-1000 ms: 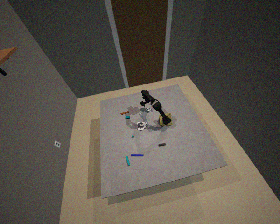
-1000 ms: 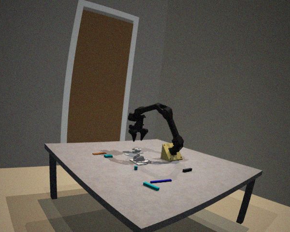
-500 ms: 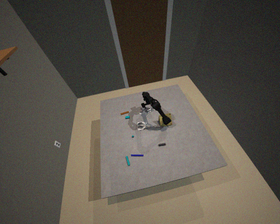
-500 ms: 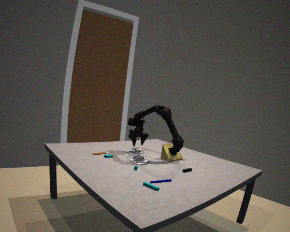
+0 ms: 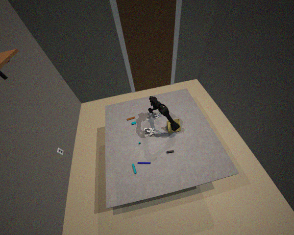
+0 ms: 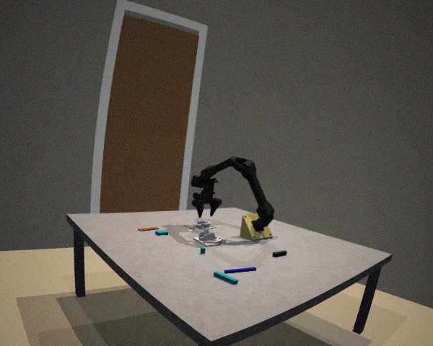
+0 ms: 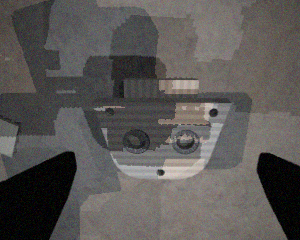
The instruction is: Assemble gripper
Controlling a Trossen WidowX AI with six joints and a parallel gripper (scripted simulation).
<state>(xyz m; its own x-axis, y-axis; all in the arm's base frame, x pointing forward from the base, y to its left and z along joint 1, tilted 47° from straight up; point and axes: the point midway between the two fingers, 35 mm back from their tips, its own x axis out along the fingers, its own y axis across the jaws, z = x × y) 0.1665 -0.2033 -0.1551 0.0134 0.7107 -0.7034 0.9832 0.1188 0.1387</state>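
Observation:
The housing plate [image 5: 156, 115] [image 6: 203, 226] [image 7: 162, 161] lies on the table, pale, with two round sockets, small dark holes and a ribbed block along one edge. My gripper [image 6: 206, 215] [image 7: 166, 161] is open and empty above it; in the wrist view one finger is on either side of the plate. The gripper base [image 5: 145, 135] [image 6: 213, 244] lies apart, nearer the top and exterior views. The two jaws [image 6: 207, 236] appear as grey shapes on top of it. Their pins and whether the gear teeth mesh are too small to tell.
A small white piece [image 5: 147, 118] [image 6: 189, 230] [image 7: 2, 136] lies beside the plate. An orange bar [image 5: 131, 118] [image 6: 148, 228] and a cyan block [image 5: 134, 123] [image 6: 162, 232] are farther left. A tiny teal block [image 5: 139, 143] [image 6: 202, 250], a blue bar [image 5: 143, 163] [image 6: 240, 269] and a black block [image 5: 170, 152] [image 6: 279, 254] are also there.

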